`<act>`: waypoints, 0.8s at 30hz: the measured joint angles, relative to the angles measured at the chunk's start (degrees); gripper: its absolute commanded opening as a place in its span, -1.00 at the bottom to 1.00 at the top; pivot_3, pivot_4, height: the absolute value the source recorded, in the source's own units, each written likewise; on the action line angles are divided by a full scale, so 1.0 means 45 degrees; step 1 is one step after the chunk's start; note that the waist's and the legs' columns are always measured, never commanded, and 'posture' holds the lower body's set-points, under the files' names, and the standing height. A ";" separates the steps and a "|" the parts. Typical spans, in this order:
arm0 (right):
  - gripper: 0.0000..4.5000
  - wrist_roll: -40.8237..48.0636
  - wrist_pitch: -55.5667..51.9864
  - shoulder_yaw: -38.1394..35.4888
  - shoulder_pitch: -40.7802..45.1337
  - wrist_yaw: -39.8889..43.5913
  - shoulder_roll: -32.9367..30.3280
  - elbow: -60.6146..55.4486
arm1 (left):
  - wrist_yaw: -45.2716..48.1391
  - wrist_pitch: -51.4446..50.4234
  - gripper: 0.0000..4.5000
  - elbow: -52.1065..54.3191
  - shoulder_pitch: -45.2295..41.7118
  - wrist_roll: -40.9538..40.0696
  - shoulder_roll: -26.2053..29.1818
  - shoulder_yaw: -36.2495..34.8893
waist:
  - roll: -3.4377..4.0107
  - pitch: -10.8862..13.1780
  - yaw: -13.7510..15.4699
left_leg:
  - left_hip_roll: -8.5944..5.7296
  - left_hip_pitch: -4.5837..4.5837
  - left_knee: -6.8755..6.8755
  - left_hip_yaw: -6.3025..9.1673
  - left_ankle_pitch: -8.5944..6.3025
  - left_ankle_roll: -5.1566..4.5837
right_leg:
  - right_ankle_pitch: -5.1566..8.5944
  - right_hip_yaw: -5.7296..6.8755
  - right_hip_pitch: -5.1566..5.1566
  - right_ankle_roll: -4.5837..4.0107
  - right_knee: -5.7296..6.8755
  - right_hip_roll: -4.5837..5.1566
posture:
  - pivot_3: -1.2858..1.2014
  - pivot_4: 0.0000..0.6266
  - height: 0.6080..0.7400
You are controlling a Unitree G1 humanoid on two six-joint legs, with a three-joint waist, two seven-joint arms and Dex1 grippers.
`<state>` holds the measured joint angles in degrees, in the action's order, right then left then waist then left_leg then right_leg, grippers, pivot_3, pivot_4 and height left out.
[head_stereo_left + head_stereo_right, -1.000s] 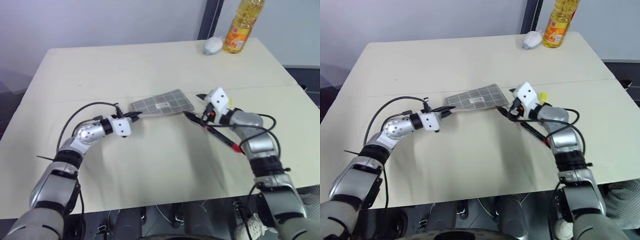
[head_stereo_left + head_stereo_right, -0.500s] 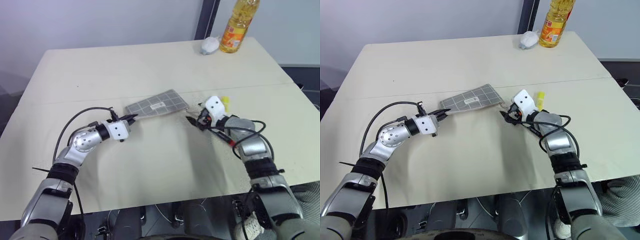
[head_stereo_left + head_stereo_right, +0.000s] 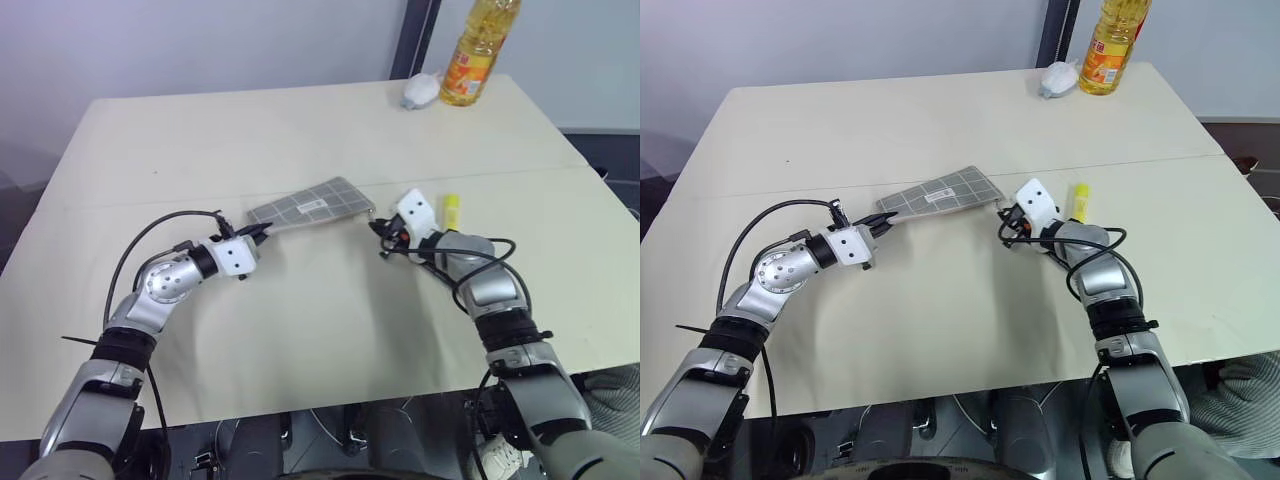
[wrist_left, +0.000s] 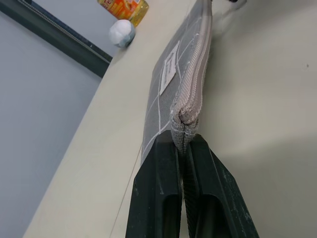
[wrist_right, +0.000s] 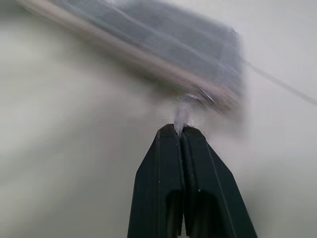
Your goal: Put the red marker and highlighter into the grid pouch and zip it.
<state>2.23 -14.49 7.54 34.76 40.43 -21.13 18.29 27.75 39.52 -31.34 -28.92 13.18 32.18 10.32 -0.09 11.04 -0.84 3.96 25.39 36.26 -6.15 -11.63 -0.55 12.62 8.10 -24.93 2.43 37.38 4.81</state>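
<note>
Since a second ago our right claw (image 5: 181, 130) has swung in toward the near right corner of the grid pouch (image 3: 315, 202) and gone from wide open to fully shut; in the right wrist view its two fingers meet on a small pale tab at the pouch's zipper end, which we take to be the pull, though the blur there keeps us from being sure. We note our left claw (image 4: 184, 144) unchanged, pinched shut on the pouch's left end, with the zipper seam running away from it. The pouch sits tilted between the two claws on the counter (image 3: 300, 130), its white label facing up. The highlighter (image 3: 451, 208) lies on the counter just to the right of the right claw, outside the pouch. We cannot make out the red marker now. At the far edge of the counter stand an oil bottle (image 3: 473, 55) and a small white ball (image 3: 419, 91) beside it.
</note>
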 measured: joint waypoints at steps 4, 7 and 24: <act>-0.98 -0.0300 0.0030 0.0838 0.0003 0.0267 0.0327 -0.0660 | -0.0030 -0.0078 -1.00 0.0004 0.0000 0.0050 -0.0288 0.0056 | 0.0000 0.0000 0.0023 | 0.0000 0.0002 0.0003 -0.0006 0.0001 0.0001 | 0.0000 0.0000 0.0002 0.0000 0.0000 -0.0006 | 0.03 -0.52 1.00; -0.98 -0.0406 0.0222 0.1520 0.0003 0.0626 0.0585 -0.1093 | -0.0036 -0.0114 -1.00 0.0005 -0.0014 0.0166 -0.0460 0.0105 | 0.0000 0.0000 0.0043 | 0.0000 0.0002 0.0006 -0.0004 0.0000 0.0002 | 0.0000 0.0000 0.0003 0.0000 0.0000 -0.0005 | 0.03 -0.52 1.00; -0.87 -0.0747 0.1437 0.2958 0.0495 0.1899 0.1566 -0.1512 | -0.0119 -0.0340 -1.00 0.0009 -0.0277 0.0358 -0.0945 0.0333 | -0.0001 0.0000 0.0039 | 0.0000 0.0004 0.0010 -0.0001 0.0001 0.0004 | 0.0000 0.0001 0.0006 -0.0001 0.0000 -0.0010 | 0.03 -0.52 1.00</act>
<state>-1.13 -8.03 20.85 36.99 48.98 -14.08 11.49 27.21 37.99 -31.30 -30.17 14.79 27.93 11.82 -0.10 11.04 -0.66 3.96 25.41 36.30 -6.15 -11.62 -0.53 12.62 8.11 -24.90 2.42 37.38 4.76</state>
